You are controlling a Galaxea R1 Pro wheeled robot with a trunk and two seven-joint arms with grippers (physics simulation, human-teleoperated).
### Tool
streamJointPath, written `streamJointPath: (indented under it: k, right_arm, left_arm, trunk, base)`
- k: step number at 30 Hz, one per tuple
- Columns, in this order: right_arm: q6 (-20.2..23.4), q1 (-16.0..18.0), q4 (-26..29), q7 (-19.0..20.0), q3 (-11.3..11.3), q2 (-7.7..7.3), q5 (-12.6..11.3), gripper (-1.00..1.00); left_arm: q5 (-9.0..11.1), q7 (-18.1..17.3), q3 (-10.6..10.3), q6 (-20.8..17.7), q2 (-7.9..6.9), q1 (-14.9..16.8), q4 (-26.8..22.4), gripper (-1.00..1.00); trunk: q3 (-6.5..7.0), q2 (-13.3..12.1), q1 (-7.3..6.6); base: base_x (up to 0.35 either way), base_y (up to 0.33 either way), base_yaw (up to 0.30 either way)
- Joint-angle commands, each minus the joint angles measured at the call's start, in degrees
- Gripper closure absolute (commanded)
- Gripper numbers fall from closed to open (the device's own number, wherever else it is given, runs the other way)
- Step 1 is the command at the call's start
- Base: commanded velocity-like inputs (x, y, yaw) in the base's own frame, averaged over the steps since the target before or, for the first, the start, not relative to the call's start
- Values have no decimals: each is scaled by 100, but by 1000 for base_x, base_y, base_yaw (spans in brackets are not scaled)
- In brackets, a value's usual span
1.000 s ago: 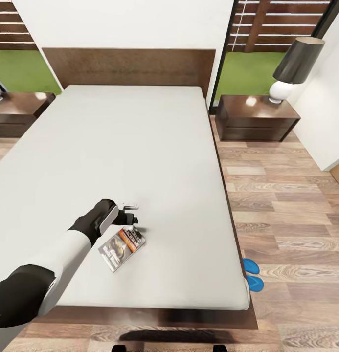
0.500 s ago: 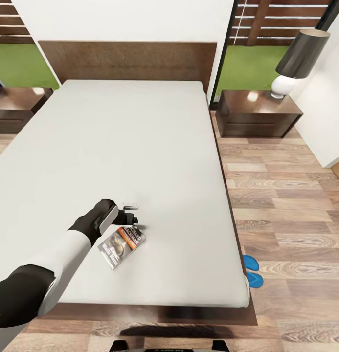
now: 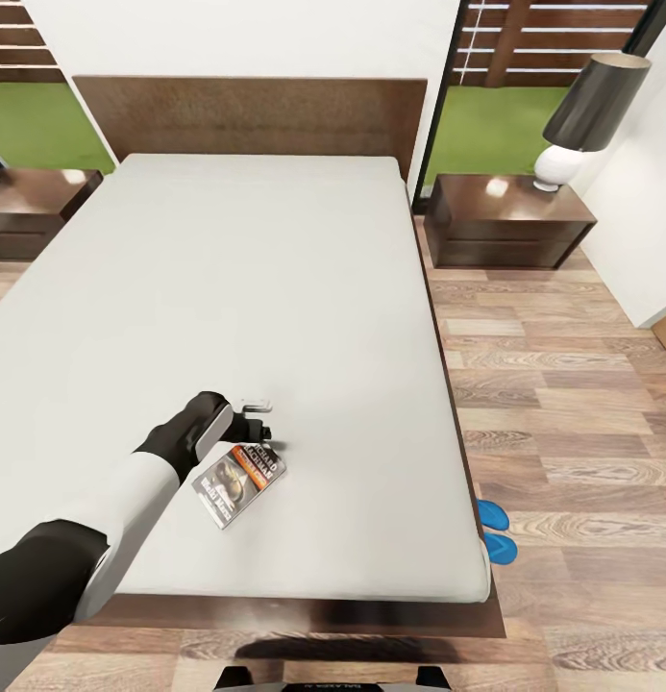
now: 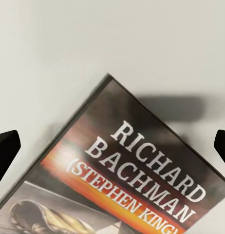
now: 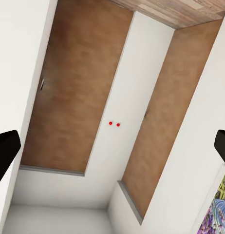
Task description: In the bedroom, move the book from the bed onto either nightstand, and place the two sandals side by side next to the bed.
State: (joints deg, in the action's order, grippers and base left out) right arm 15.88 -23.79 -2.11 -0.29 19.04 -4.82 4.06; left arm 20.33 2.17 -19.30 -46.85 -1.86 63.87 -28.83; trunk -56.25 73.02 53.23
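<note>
The book [image 3: 239, 483] lies flat on the bed's grey mattress [image 3: 275, 288], near the foot end, its cover with orange band and white lettering facing up. My left gripper [image 3: 257, 424] hovers just past the book's far edge, open and holding nothing. In the left wrist view the book [image 4: 127, 180] lies close below, between the two dark fingertips [image 4: 5, 151], which stand wide apart. Two blue sandals [image 3: 496, 531] lie on the floor at the bed's right foot corner, partly hidden by the mattress edge. My right gripper [image 5: 112, 146] is open, facing white walls and brown doors.
A dark nightstand [image 3: 505, 221] with a black-shaded lamp [image 3: 587, 106] stands right of the headboard. The other nightstand [image 3: 35, 207] is at the left. Wood-plank floor [image 3: 563, 413] runs along the bed's right side. A white wall [image 3: 650, 221] closes the far right.
The whole head view has shifted slightly, so the camera moved. The left arm, the book and the sandals have kept their places.
</note>
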Motion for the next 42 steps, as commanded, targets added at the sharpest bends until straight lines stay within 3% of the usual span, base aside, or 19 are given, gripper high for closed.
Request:
streamJointPath:
  k: [1,42]
  right_arm:
    - [25,-3,9,-3,3,0,43,-100]
    - [14,-1,19,2,3,-1,51,-100]
  left_arm:
    - [45,23,-42,-17,-8,3,-8,-100]
    - [42,56,-33,138,36,-6,-9,-100]
  trunk:
    - [-3,2,0]
    - [-6,2,0]
  base:
    - [0,0,0]
    - [0,0,0]
